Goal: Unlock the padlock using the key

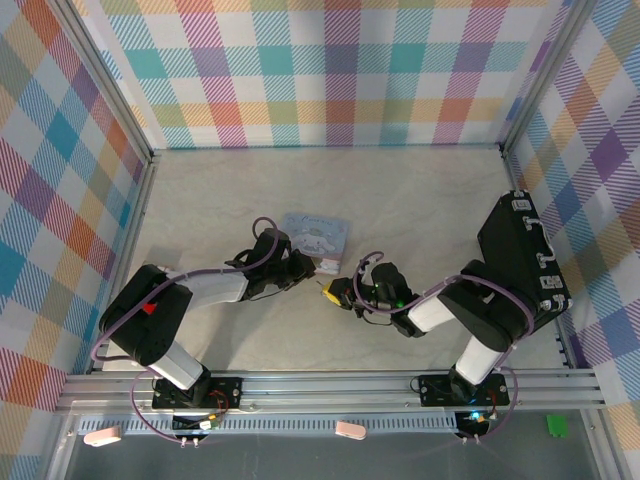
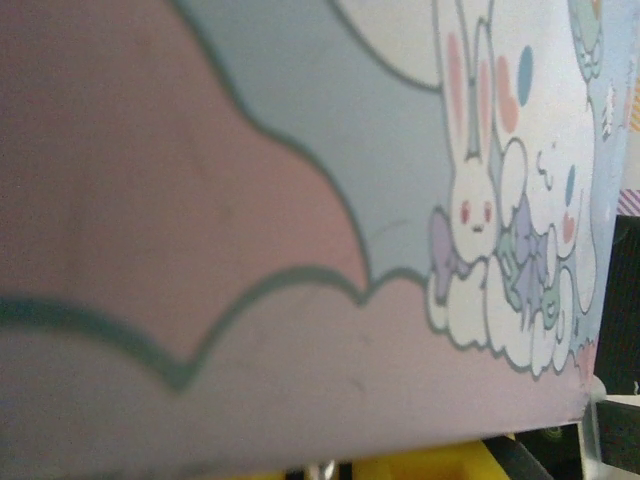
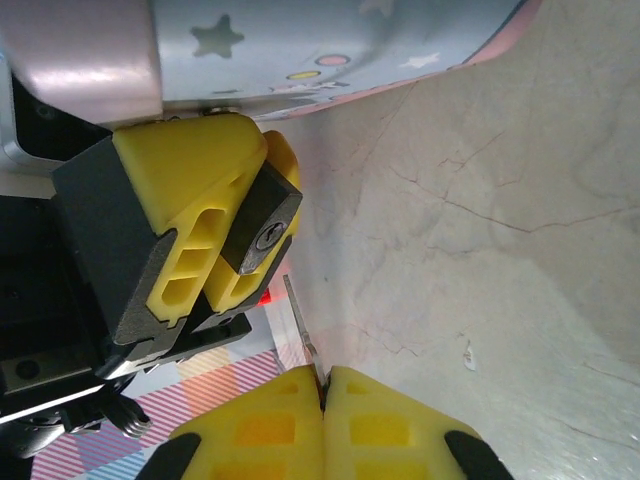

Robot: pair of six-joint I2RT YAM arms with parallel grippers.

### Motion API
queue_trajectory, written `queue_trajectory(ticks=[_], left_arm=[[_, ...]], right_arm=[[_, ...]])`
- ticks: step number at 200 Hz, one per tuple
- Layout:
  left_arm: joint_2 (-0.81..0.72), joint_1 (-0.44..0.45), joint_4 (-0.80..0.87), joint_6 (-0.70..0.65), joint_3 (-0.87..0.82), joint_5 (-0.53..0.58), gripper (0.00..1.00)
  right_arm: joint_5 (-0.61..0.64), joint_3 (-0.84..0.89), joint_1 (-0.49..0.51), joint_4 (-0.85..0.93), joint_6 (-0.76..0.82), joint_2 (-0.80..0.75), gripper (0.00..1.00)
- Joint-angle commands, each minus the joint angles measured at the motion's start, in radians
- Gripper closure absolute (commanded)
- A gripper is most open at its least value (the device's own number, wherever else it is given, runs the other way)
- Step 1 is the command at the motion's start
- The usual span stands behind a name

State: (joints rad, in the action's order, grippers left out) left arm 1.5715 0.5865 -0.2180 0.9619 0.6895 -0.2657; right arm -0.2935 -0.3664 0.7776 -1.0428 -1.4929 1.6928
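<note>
**Marbled surface, key just beside the lock**

Pale and faintly veined, the surface (image 1: 430, 200) runs from the metal rail (image 1: 330, 385) at the near edge, where both arm bases are bolted, back to the plaid walls.

Nearest to that rail among the working parts is the right end effector (image 3: 325, 392). Its yellow fingers are pressed together on the key (image 3: 299, 325), a thin dark sliver whose blade sticks out past the fingertips and leans up to the left.

Just beyond it is the left end effector (image 1: 306, 269), clamped on the padlock (image 3: 262, 230). The small dark body sits between the two yellow fingers (image 3: 190, 185) with its round silver keyhole turned toward the right wrist camera (the shackle is hidden by the grip). The key's tip is just beside the lower edge of the lock body, below the keyhole and not inside it; whether the tip touches the lock cannot be told.

Behind the left end effector lies a pastel blue-and-pink tin (image 1: 316, 233), flat on the surface, with stars and a white cartoon animal on its lid. The left wrist camera looks across that lid at very close range.

Farthest back, the checked walls (image 1: 340, 70) close off the rear and both sides.
</note>
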Motion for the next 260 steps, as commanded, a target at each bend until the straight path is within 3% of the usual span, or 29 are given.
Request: queue_trajectory(ticks=[1, 68, 260], left_arm=[[-0.042, -0.007, -0.078, 0.018, -0.014, -0.022, 0.94], [-0.054, -0.008, -0.143, 0.056, -0.048, -0.014, 0.95], [-0.035, -0.010, -0.239, 0.092, -0.076, -0.041, 0.96]], right_arm=[[-0.019, 0.007, -0.006, -0.137, -0.070, 0.037, 1.00], [-0.015, 0.007, -0.014, -0.363, -0.165, 0.185, 1.00], [-0.033, 0.018, -0.040, -0.364, -0.155, 0.127, 1.00]])
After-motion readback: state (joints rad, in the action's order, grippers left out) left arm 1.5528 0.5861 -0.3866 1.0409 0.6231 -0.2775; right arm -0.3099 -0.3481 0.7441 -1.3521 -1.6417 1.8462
